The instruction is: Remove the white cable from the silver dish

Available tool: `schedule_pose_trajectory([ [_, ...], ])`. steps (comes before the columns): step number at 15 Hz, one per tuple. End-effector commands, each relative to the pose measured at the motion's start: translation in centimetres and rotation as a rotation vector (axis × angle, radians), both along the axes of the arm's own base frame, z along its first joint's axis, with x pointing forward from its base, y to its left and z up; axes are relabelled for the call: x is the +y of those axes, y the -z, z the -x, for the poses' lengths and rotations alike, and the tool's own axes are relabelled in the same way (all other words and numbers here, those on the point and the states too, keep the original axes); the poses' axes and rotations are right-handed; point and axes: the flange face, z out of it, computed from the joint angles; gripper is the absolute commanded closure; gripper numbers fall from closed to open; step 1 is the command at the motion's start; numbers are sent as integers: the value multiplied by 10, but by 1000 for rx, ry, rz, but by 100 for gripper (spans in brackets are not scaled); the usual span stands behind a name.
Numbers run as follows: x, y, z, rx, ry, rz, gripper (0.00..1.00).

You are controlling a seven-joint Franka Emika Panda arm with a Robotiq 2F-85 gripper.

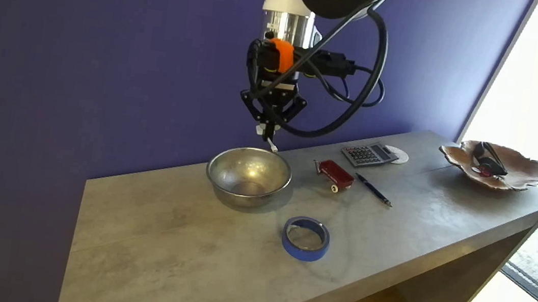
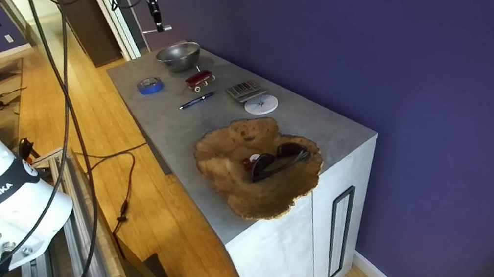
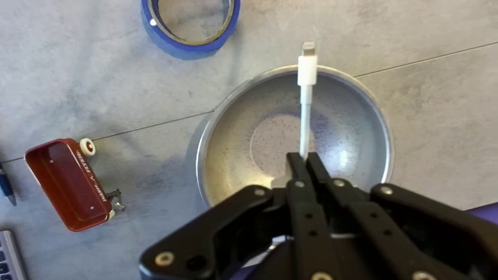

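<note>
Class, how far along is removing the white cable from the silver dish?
Done: the cable is clear of the dish in both exterior views. In hand: the end effector pinches it. Left, probably: setting it down elsewhere, as it is in midair.

In an exterior view the right side burns out white; the wall (image 1: 25,90) darkens leftward. In the wrist view the bowl (image 3: 233,144) glares in 2 spots, 1 white, 1 yellow, soft shadows cross the tabletop (image 3: 128,74), and the wagon (image 3: 64,186) has blurred lettering (image 3: 90,175).
</note>
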Motion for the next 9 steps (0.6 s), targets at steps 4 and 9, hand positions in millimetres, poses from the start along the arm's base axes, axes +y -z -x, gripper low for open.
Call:
schedule_pose_trajectory([
  [4,-7,0,8,-31,33,-53,95],
  [9,-32,-6,18,8,-43,-61,99],
])
